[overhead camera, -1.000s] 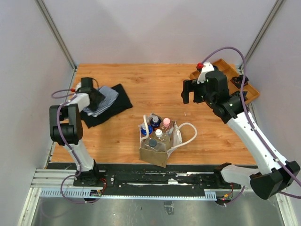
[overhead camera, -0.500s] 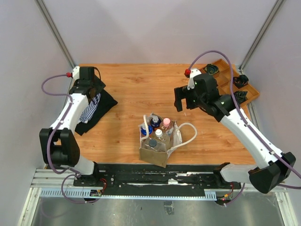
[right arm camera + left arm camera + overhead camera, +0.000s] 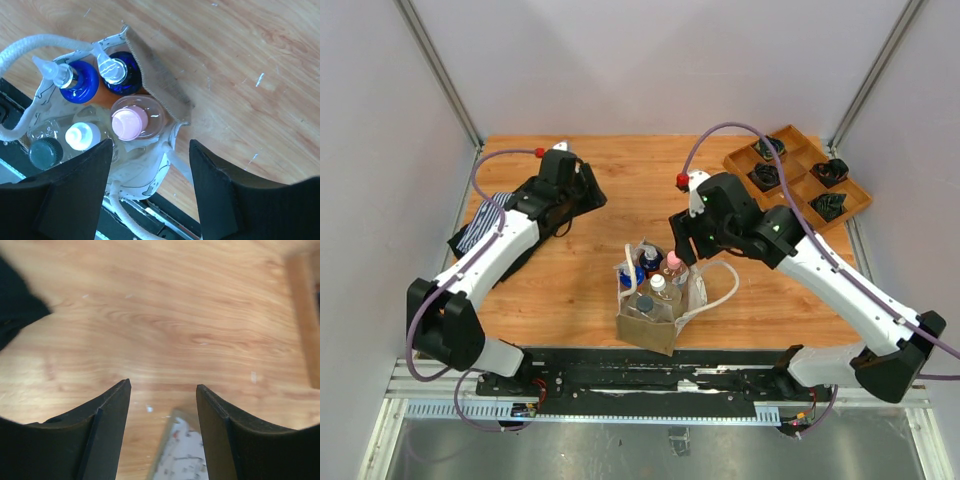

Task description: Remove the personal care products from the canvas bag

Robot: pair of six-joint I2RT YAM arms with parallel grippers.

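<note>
Hovering over the canvas bag (image 3: pixel 645 325) at the table's (image 3: pixel 640 170) six o'clock.
Holding right gripper (image 3: pixel 150 145) spread and empty above it, left gripper (image 3: pixel 162 387) likewise spread at ten o'clock; judging bag floppy, bottles (image 3: pixel 79 86) light, stiff, slick; favouring a pinch just under the pink cap (image 3: pixel 129 121).

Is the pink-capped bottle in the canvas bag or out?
In. The pink-capped bottle stands upright inside the canvas bag, beside two blue-capped bottles.
</note>
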